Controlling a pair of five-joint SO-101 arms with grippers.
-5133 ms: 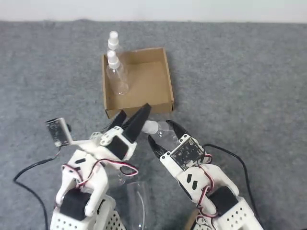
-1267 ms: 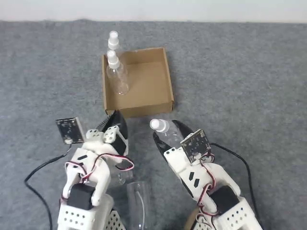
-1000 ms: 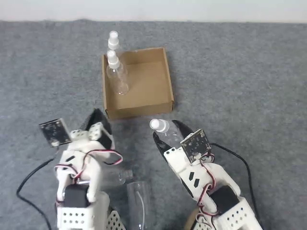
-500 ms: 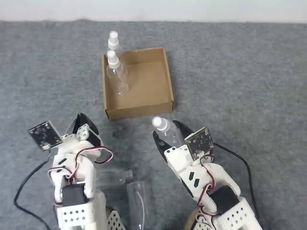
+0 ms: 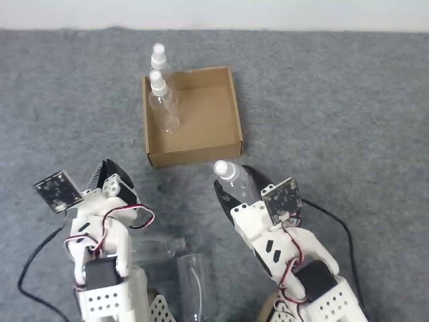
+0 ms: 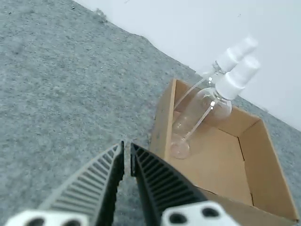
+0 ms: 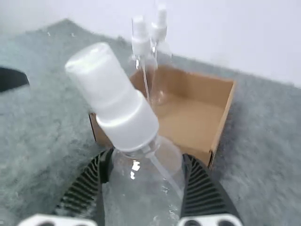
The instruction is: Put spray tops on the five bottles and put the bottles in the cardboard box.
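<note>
The cardboard box (image 5: 221,144) lies open at the table's middle back. Two clear bottles with white spray tops (image 5: 157,82) (image 5: 158,54) stand at its far left corner, also in the left wrist view (image 6: 207,101). My right gripper (image 5: 240,189) is shut on a third clear bottle (image 7: 141,174) just in front of the box, and its white spray top (image 5: 224,170) (image 7: 113,101) points up toward the box. My left gripper (image 5: 106,172) (image 6: 126,153) is shut and holds nothing, left of the box's front corner. A topless bottle (image 5: 157,246) lies between the arm bases.
Another clear bottle (image 5: 194,285) lies near the front edge between the two bases. Grey carpet covers the table. A white wall (image 5: 214,13) runs along the back. Open carpet lies to the right of the box and to its left.
My left gripper shut, pulled back from the held bottle and swung left. The right gripper kept hold of the capped bottle and shifted it slightly.
</note>
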